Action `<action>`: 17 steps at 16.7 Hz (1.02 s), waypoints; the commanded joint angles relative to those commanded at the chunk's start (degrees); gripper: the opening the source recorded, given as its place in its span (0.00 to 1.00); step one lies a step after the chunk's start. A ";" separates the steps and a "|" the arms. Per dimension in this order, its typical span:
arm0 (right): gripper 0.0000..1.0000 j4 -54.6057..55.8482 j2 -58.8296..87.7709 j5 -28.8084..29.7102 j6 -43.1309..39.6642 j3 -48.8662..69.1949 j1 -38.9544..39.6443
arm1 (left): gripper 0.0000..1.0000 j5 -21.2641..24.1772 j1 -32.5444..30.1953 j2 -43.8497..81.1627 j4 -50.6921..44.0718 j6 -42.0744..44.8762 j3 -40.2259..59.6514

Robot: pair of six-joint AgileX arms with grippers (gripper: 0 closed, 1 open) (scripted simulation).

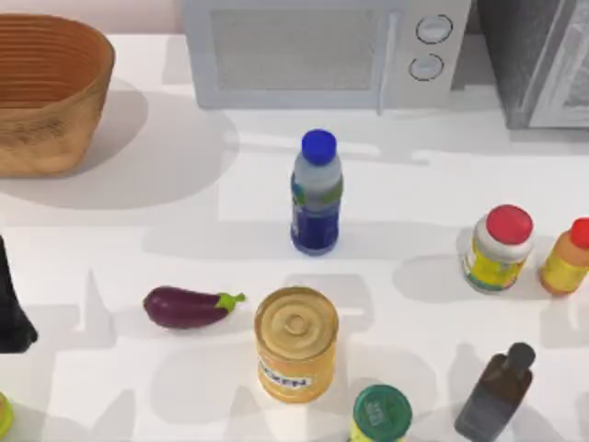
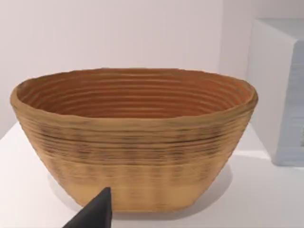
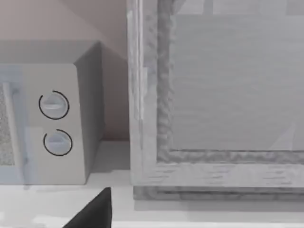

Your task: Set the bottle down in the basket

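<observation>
The bottle [image 1: 317, 193] stands upright mid-table, ungripped; the basket [image 1: 41, 92] fills the far-left corner. Both hands are empty. I should grasp below the cap, squarely.

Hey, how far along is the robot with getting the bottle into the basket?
Nothing looks done yet. The bottle stands upright mid-table, in front of the microwave, with no tool on it. The basket sits at the table's far left corner, and the left wrist view shows its inside holding nothing. The left arm sits at the left edge. Left to do: reach, grasp, carry and set the bottle down.
</observation>
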 joint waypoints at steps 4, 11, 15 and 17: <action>1.00 0.00 0.00 0.00 0.00 0.00 0.00 | 1.00 0.04 -0.30 1.70 0.20 0.35 0.06; 1.00 0.00 0.00 0.00 0.00 0.00 0.00 | 1.00 2.20 -5.79 20.51 8.32 2.30 6.61; 1.00 0.00 0.00 0.00 0.00 0.00 0.00 | 1.00 4.74 -11.25 37.64 16.31 3.37 13.40; 1.00 0.00 0.00 0.00 0.00 0.00 0.00 | 1.00 6.20 -14.25 47.23 20.53 3.95 16.99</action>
